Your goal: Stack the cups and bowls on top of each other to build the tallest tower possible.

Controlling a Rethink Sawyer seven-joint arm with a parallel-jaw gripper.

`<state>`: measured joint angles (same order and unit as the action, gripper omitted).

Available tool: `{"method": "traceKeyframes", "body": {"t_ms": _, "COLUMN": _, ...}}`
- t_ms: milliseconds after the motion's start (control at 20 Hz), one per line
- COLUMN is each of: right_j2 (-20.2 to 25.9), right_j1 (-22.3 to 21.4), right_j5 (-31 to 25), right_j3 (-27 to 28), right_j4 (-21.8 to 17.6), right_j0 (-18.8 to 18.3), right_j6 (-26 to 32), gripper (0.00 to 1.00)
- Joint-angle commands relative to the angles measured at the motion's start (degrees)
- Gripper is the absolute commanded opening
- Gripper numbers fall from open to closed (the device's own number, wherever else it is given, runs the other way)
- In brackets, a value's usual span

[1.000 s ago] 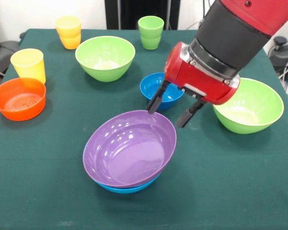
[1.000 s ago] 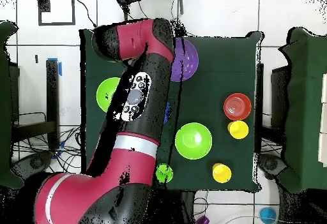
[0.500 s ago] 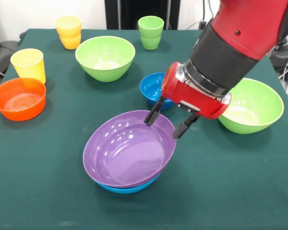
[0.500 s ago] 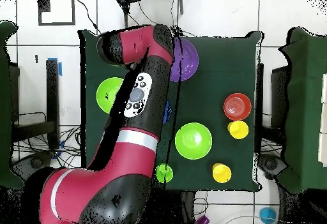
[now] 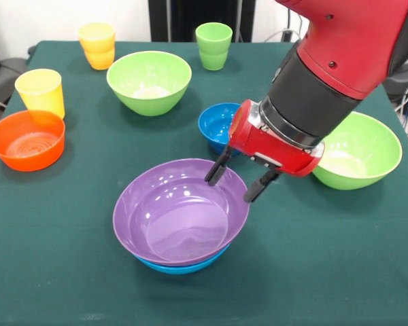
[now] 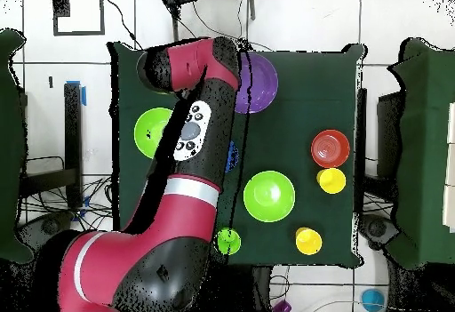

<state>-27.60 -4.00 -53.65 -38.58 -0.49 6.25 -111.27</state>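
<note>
Purple bowl (image 5: 180,214) sits nested in the large blue bowl (image 5: 180,266) at the table's near middle, the tower's base. Gripper (image 5: 235,185) hangs at its far rim, fingers spread, straddling the edge and holding nothing. Looks like a release step; next, I'd say, comes the small blue bowl (image 5: 221,125) just behind, needing a clean rim pinch.

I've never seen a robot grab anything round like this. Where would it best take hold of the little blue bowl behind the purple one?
Probably by the rim. The small blue bowl sits upright and open, too wide to span, so one finger inside and one outside the thin wall suits it. Coming from above looks best, at the rim's left part, clear of the purple bowl. The gripper, fingers apart, hangs beside it.
</note>
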Motion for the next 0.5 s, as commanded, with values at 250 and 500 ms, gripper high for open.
{"method": "traceKeyframes", "body": {"t_ms": 250, "right_j2": 8.55, "right_j1": -2.25, "right_j5": -3.41, "right_j3": -0.36, "right_j4": 2.82, "right_j0": 0.0, "right_j6": 0.07, "gripper": 1.0}}
{"method": "traceKeyframes", "body": {"t_ms": 500, "right_j2": 8.15, "right_j1": -1.21, "right_j5": -3.39, "right_j3": 1.12, "right_j4": 3.04, "right_j0": -0.29, "right_j6": 0.21, "gripper": 1.0}}
